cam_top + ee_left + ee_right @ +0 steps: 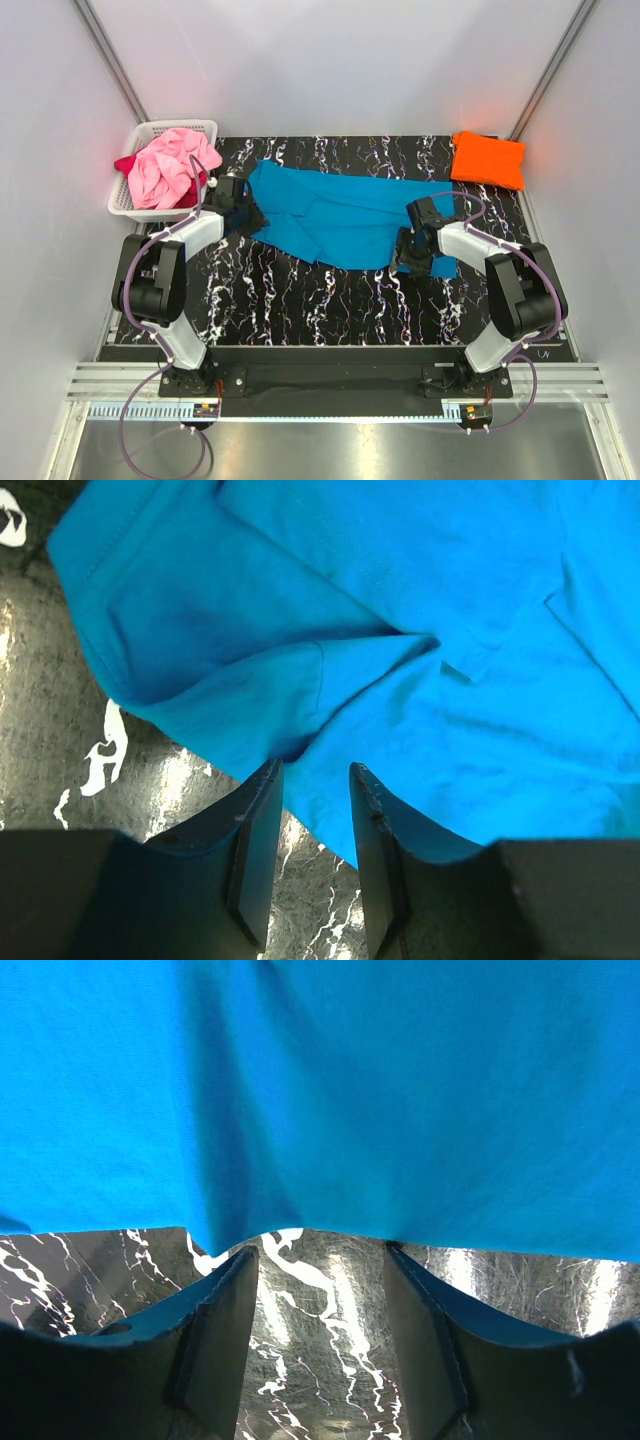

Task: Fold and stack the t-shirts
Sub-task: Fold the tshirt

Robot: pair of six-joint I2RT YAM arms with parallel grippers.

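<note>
Across the table's (330, 300) middle lay the turquoise shirt (340, 215), partly folded. At its left end the left gripper (315, 770) stood narrowly parted, holding nothing. At its near hem the right gripper (320, 1250) stood half open, empty. The orange shirt (488, 158) sat folded in the far right corner.

The turquoise blue cloth t-shirt (340, 220) looks soft and matt, with fine stitched seams. The black tabletop with white marble veining (300, 300) is smooth and glossy, catching glare. The white lattice basket (165, 126) is plastic.
</note>
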